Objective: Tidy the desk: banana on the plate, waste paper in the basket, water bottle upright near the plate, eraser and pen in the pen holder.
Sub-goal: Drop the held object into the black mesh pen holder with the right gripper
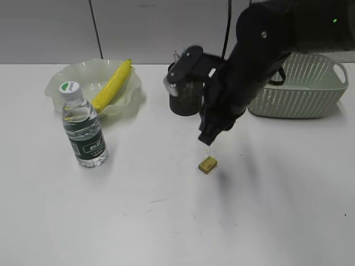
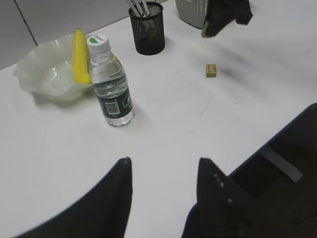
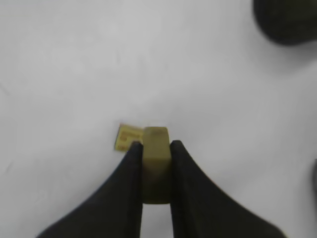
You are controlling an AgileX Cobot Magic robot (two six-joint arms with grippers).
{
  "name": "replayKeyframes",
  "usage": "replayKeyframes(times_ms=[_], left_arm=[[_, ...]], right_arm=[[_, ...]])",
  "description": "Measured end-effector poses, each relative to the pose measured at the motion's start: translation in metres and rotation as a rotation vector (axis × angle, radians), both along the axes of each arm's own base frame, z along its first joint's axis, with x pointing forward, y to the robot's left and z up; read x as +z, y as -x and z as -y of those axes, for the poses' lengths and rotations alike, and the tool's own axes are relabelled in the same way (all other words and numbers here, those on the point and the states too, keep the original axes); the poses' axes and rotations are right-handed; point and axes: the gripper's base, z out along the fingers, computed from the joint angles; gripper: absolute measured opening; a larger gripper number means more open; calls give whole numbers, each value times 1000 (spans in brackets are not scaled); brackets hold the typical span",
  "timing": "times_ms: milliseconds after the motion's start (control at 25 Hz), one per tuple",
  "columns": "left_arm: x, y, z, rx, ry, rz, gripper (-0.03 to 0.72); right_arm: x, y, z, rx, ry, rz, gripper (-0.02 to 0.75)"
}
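My right gripper (image 3: 156, 145) is shut on an olive-yellow eraser (image 3: 156, 163) and hangs a little above the desk (image 1: 166, 221). A second yellow eraser (image 1: 208, 164) lies on the desk just below its tips (image 1: 206, 138). The banana (image 1: 113, 84) rests in the pale green plate (image 1: 66, 83). In front of the plate the water bottle (image 1: 83, 124) stands upright. The black pen holder (image 2: 149, 32) has pens (image 2: 138, 7) in it. My left gripper (image 2: 165, 163) is open over bare desk. The waste paper is out of view.
The pale green basket (image 1: 302, 88) stands at the back right, behind my right arm (image 1: 249, 61), which partly hides the pen holder (image 1: 184, 97) in the exterior view. A dark edge (image 2: 287, 148) crosses the lower right of the left wrist view.
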Motion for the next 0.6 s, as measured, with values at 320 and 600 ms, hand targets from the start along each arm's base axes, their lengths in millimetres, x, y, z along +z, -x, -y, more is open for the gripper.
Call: replayKeyframes(times_ms=[320, 600], left_arm=[[0, 0, 0, 0, 0, 0, 325], [0, 0, 0, 1, 0, 0, 325]], right_arm=[[65, -26, -18, -74, -331, 345, 120], [58, -65, 1, -281, -508, 438, 120]])
